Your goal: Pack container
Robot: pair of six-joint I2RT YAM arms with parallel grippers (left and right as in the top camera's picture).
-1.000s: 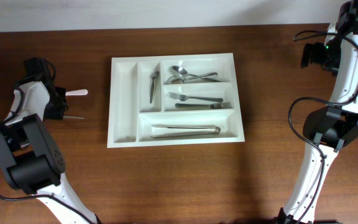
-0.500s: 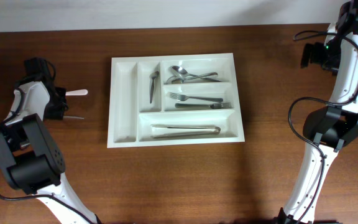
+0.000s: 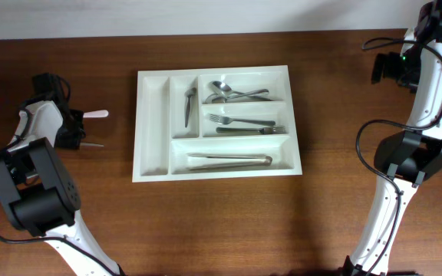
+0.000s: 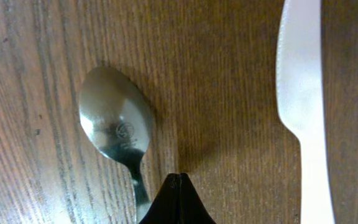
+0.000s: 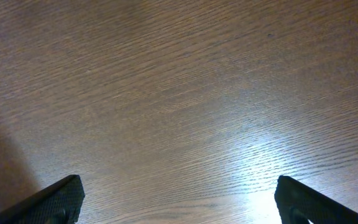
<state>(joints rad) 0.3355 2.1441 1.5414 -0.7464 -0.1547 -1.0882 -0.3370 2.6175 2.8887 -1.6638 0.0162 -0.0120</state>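
The white container (image 3: 152,172) lies mid-table with five compartments. It holds a spoon (image 3: 189,104), more spoons (image 3: 232,93), forks (image 3: 242,123) and tongs (image 3: 229,160); the leftmost narrow slot holds nothing. My left gripper (image 3: 69,132) is low over the table left of the tray. In the left wrist view its fingertips (image 4: 178,180) meet with no gap. A metal spoon (image 4: 115,127) lies on the wood just left of them, its handle running under the left finger. My right gripper (image 5: 179,199) is open and empty over bare wood at the far right.
A white plastic utensil (image 3: 95,114) lies on the table beside the left gripper; it also shows in the left wrist view (image 4: 300,81). The spoon's handle end (image 3: 93,143) sticks out to the gripper's right. The right arm's base (image 3: 417,157) stands at the bottom edge, right of centre.
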